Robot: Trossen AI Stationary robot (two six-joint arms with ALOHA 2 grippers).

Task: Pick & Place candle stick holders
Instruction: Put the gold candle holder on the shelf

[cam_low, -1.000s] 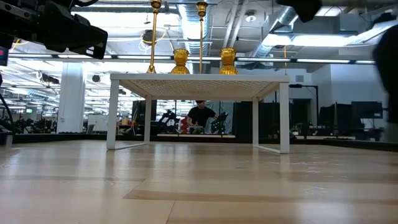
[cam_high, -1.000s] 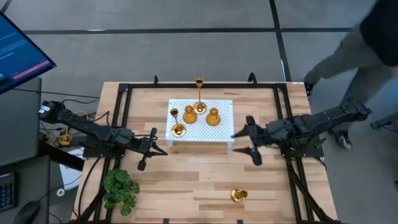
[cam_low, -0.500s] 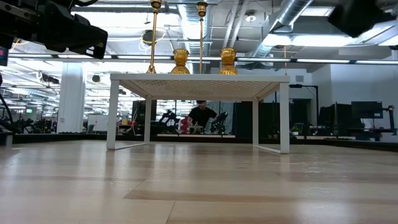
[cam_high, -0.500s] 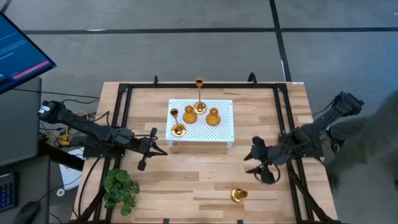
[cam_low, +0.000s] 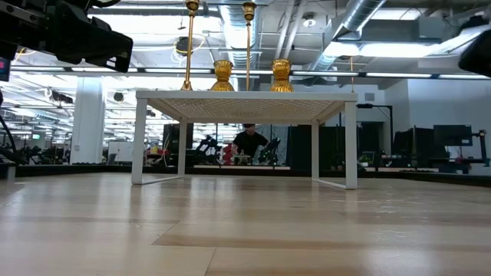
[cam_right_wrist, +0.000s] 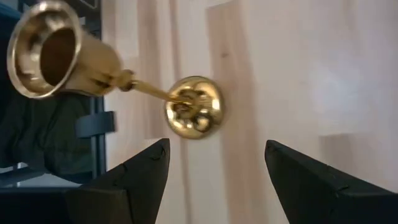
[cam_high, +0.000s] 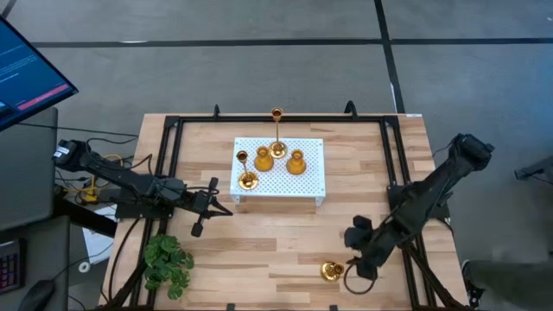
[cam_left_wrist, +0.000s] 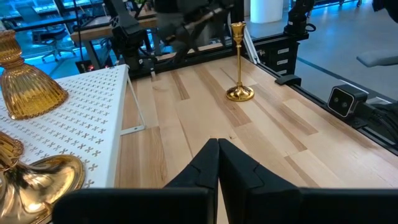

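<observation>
Right gripper point(cam_high: 350, 250), fingers spread, hovers just beside the gold candle stick holder point(cam_high: 331, 271) near the table's point(cam_high: 259, 259) front edge; left gripper point(cam_high: 205, 207), pressed together, waits beside the white perforated board point(cam_high: 307, 173).

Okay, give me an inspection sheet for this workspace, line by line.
Surface: light wooden table inside a black frame.
Job's things: two shiny gold metal and two amber glass candle stick holders on the white perforated board, one being the tall thin-stemmed holder at its far edge; a fifth, tall gold holder stands on the wood near the front edge.
Clutter: green leafy plant at the front left.
Grippers: right tool open beside the fifth holder, not touching; left tool shut, waiting left of the board.
Cables: bundle by the left arm's base.
Surroundings: blue monitor at left; a person far behind in the low view.
</observation>
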